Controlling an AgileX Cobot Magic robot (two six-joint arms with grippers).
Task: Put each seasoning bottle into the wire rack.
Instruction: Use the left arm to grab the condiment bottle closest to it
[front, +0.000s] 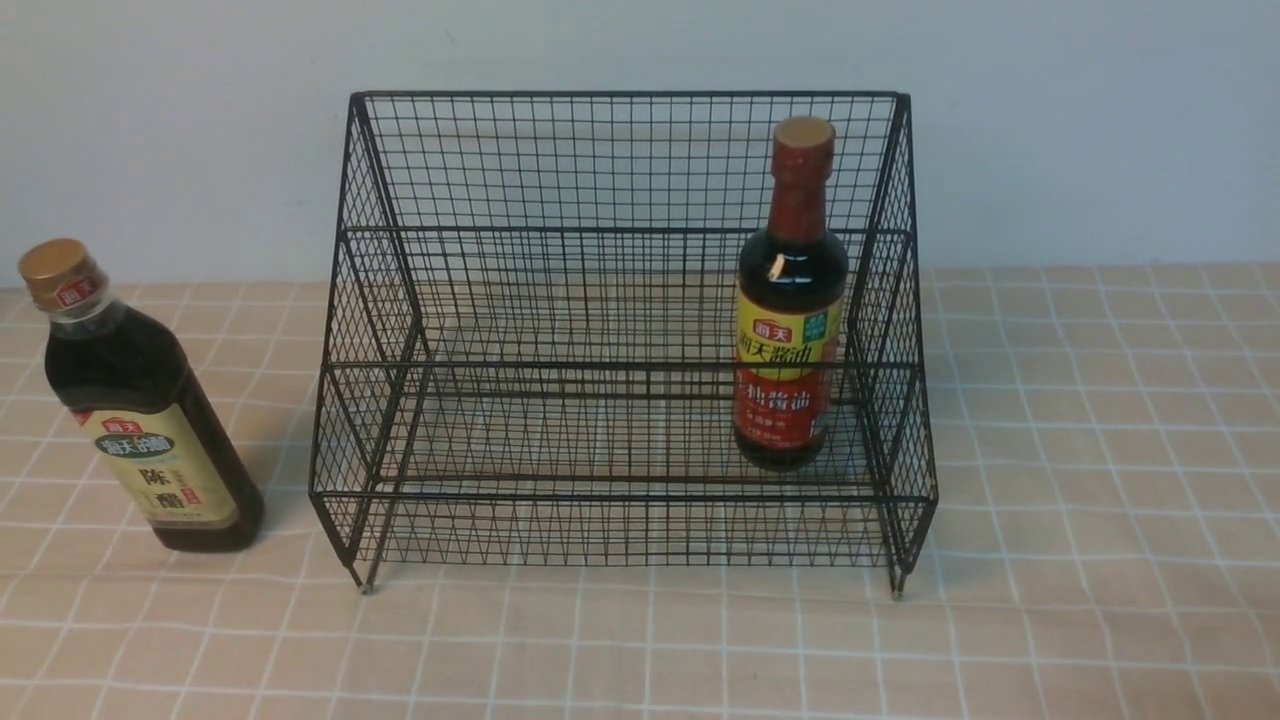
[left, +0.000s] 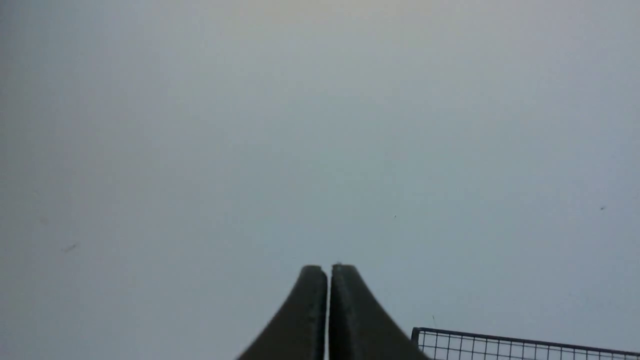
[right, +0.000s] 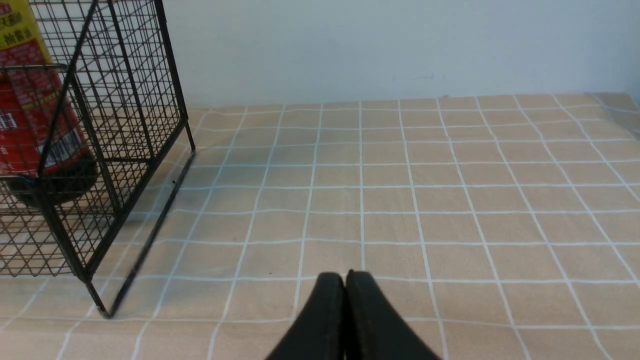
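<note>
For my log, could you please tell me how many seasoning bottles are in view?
2: the soy sauce bottle inside the wire rack, right side; the vinegar bottle on the tablecloth left of it.

Beige checked-cloth table
On it I see a black wire-mesh rack and, apart, a gold-capped dark-liquid bottle.
</note>
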